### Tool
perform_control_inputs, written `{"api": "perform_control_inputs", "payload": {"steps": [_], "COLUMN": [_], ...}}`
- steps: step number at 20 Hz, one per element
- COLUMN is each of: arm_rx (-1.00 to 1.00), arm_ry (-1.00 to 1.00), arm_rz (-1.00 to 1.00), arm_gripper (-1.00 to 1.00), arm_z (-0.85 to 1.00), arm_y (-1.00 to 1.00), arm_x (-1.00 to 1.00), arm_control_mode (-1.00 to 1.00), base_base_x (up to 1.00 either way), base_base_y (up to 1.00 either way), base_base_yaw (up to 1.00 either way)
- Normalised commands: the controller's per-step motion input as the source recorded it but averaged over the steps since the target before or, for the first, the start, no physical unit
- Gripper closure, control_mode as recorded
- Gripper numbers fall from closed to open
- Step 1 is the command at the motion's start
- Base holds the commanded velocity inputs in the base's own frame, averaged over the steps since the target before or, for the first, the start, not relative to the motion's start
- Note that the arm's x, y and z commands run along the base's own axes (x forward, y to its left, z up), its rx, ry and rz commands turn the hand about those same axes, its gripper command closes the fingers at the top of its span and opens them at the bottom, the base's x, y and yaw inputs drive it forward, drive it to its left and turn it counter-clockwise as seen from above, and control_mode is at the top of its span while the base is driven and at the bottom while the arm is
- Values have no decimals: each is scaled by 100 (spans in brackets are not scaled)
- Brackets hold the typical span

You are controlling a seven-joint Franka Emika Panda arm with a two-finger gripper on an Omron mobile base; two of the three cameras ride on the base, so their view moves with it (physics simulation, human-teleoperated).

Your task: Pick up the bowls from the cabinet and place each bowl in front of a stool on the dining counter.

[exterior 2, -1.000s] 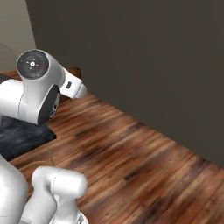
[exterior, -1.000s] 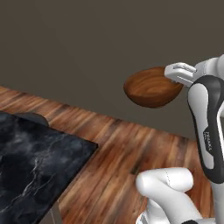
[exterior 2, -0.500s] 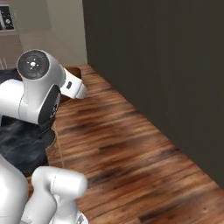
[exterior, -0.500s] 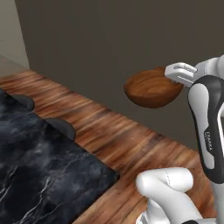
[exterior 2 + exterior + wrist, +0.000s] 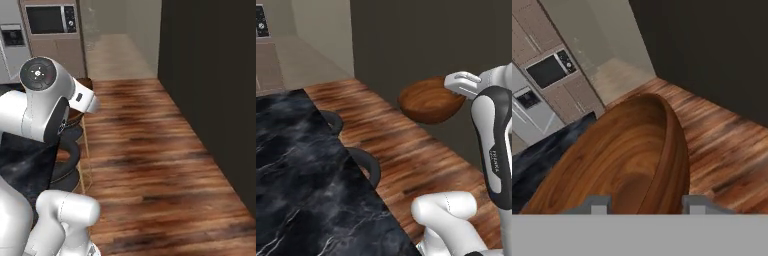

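Note:
A glossy reddish-brown wooden bowl (image 5: 428,102) hangs in the air above the wood floor, to the right of the dining counter. My gripper (image 5: 460,83) is shut on its rim from the right. In the hand view the bowl (image 5: 622,160) lies tilted, its rim running between my two fingertips (image 5: 600,204). The dining counter (image 5: 296,180) has a black white-veined top and lies low at the left. Two dark round stools (image 5: 365,164) stand along its right edge. The cabinet is out of view.
A dark wall (image 5: 431,40) runs close behind the bowl and along the right of the right base view (image 5: 210,75). A microwave (image 5: 47,19) sits in tall taupe units far back. A stool (image 5: 70,150) stands beside my arm. Wood floor (image 5: 150,165) stretches ahead.
The whole picture has shifted as the base turned: the counter and stools have come further into view and the far kitchen now shows. The bowl stays in my gripper, unchanged.

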Motion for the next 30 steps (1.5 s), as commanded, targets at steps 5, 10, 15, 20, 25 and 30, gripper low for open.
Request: {"api": "perform_control_inputs", "payload": {"steps": [5, 10, 15, 20, 25, 30], "arm_rx": [0, 0, 0, 0, 0, 0], "arm_ry": [0, 0, 0, 0, 0, 0], "arm_rz": [0, 0, 0, 0, 0, 0], "arm_gripper": [100, 100, 100, 100, 100, 100], "arm_z": [0, 0, 0, 0, 0, 0], "arm_y": [0, 0, 0, 0, 0, 0], "arm_x": [0, 0, 0, 0, 0, 0], "arm_control_mode": [100, 100, 100, 100, 100, 100], "base_base_x": [100, 100, 100, 100, 100, 100], "base_base_y": [-38, -50, -42, -15, -37, -54], "base_base_yaw": [47, 47, 52, 59, 59, 52]}}
